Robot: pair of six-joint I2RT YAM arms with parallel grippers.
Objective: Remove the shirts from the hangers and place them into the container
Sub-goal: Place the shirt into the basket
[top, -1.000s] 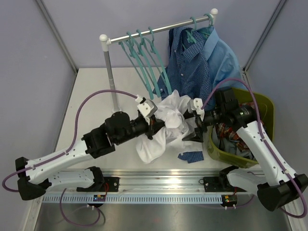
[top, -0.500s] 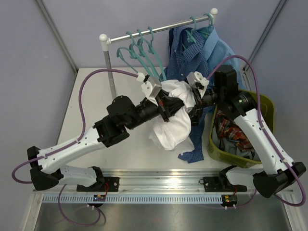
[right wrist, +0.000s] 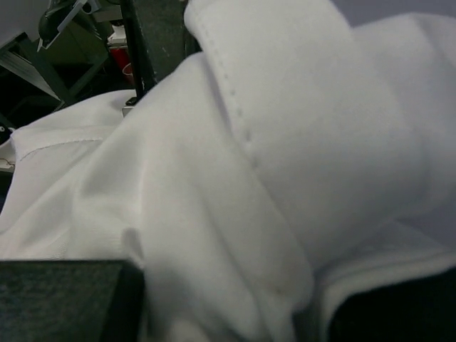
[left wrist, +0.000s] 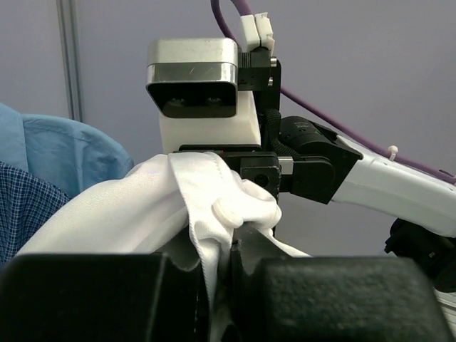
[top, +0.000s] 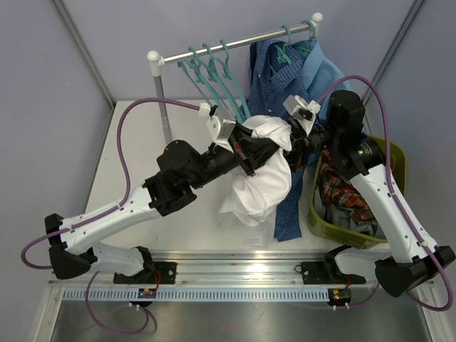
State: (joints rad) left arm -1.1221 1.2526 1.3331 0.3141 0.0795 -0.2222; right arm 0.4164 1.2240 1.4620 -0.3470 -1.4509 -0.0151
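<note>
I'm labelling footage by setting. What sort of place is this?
Probably a robotics lab cell, not a home: bare grey partition walls, a metal mounting rail along the table edge, and a small clothes rail.

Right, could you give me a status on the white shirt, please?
Left gripper shut on white shirt. Right gripper straddles it, grip unclear. Shirt outside basket.

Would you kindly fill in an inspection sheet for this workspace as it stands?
Surface: white table, shirt hems hanging over it.
Job's things: white shirt held up between both arms; checked shirt and light blue shirt on the rail; three empty hangers; plaid shirt in the basket.
Clutter: nothing seen.
Grippers: left claw shut on the white shirt; right claw in its folds, grip unclear.
Cables: purple cables loop above both arms.
Surroundings: grey walls.
</note>
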